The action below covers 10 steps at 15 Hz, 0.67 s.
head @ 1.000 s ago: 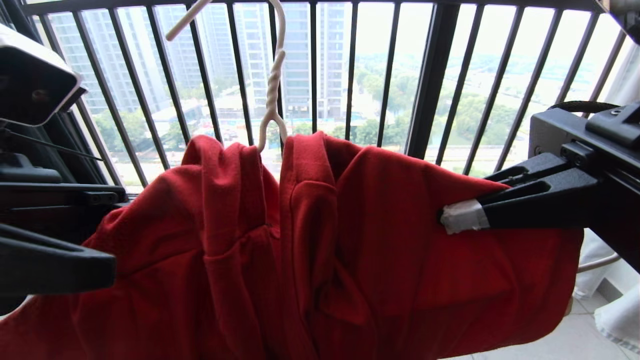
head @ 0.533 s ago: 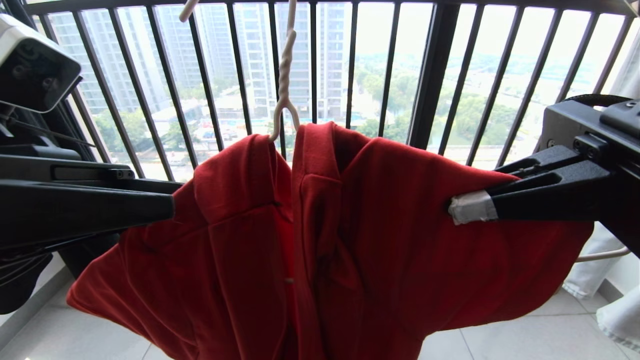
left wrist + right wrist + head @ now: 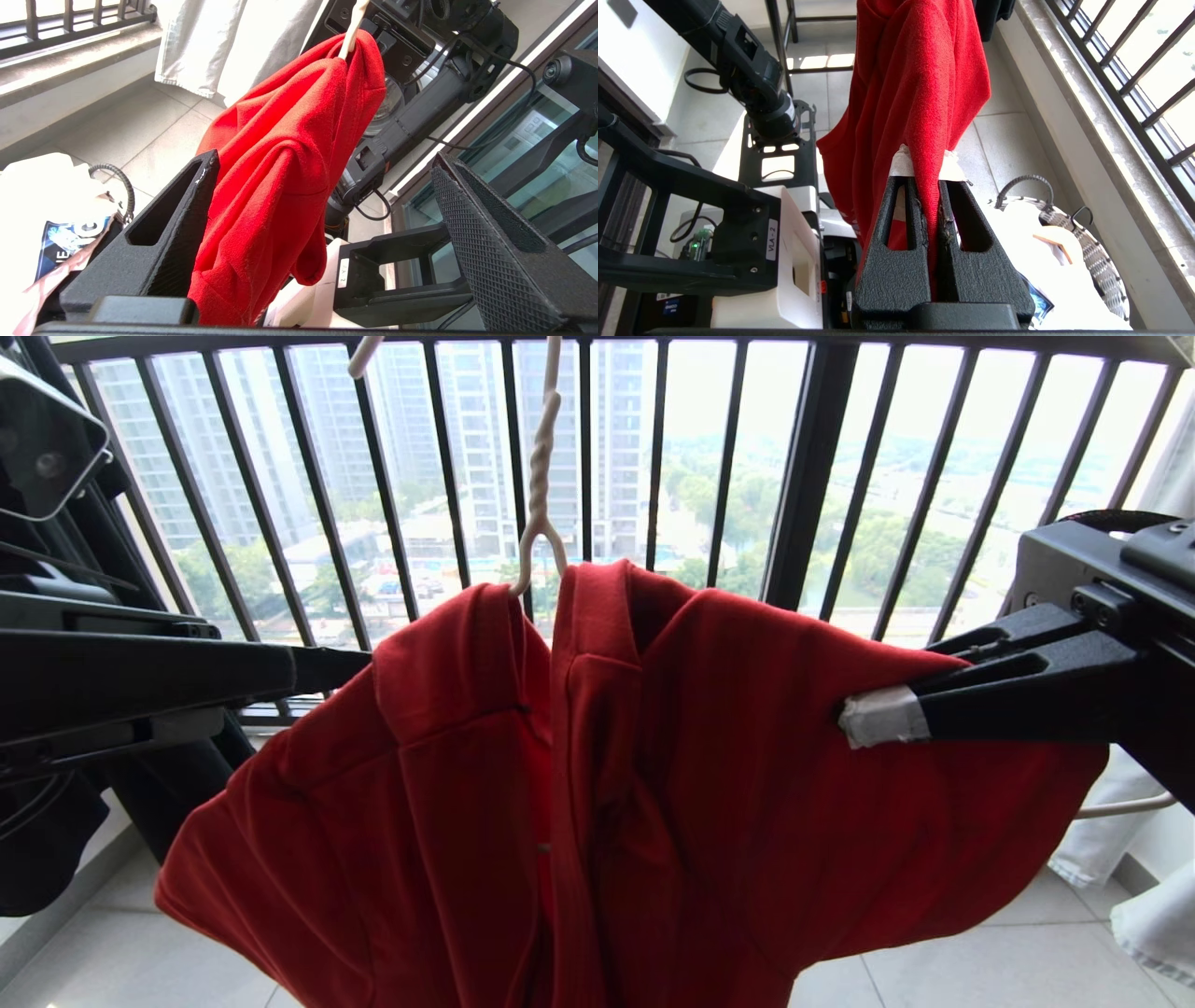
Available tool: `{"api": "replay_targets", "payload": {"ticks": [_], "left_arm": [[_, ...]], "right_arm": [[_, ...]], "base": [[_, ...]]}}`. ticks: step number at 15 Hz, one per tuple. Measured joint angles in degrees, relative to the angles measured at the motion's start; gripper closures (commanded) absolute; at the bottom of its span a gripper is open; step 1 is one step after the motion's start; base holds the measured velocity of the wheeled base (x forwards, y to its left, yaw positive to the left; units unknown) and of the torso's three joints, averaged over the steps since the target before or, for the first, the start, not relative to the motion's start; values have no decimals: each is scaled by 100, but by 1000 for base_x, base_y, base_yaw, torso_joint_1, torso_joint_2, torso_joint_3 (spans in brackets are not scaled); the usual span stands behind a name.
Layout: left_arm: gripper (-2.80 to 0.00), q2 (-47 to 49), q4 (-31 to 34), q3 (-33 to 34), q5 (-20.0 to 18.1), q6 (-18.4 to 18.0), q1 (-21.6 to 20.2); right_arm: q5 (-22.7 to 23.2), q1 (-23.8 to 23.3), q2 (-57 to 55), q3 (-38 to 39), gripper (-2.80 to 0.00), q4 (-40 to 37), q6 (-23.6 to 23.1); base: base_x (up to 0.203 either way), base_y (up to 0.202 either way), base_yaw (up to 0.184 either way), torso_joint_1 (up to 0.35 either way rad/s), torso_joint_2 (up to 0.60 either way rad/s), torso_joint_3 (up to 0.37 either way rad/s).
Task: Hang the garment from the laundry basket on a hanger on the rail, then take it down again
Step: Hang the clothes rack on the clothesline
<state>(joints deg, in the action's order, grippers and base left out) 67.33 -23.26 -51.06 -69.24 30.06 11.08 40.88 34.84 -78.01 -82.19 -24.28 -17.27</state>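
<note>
The shirt [image 3: 597, 784] hangs draped on the hanger [image 3: 540, 495] in front of the railing [image 3: 803, 476], between the two end effectors. The right end effector [image 3: 931, 175] is clamped on a fold at the shirt's right edge, holding it out sideways. The left end effector [image 3: 322, 161] stands wide apart at the shirt's left edge, one finger [image 3: 187, 210] beside the cloth, gripping nothing; the basket [image 3: 1092, 252] sits on the floor below.

Dark vertical-barred balcony railing [image 3: 803, 476] ahead; high-rise towers [image 3: 485, 439], trees beyond. Pale floor tiles [image 3: 980, 971] below. White cloth [image 3: 1153, 915] at right.
</note>
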Motion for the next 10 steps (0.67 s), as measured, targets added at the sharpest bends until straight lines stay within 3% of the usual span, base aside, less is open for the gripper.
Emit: {"api": "replay_targets", "payload": {"ticks": [5, 6, 10], "left_arm": [[-280, 7, 0, -186, 69, 22, -456], [0, 17, 1, -202, 69, 18, -538], [0, 80, 6, -240, 78, 1, -685]], "right_arm": [[0, -107, -2, 12, 0, 9, -1], [0, -117, -5, 16, 0, 9, -1], [2, -204, -5, 16, 0, 15, -2]], "base": [[0, 0, 0, 0, 0, 0], [0, 0, 0, 0, 0, 0], [0, 0, 0, 0, 0, 0]]}}
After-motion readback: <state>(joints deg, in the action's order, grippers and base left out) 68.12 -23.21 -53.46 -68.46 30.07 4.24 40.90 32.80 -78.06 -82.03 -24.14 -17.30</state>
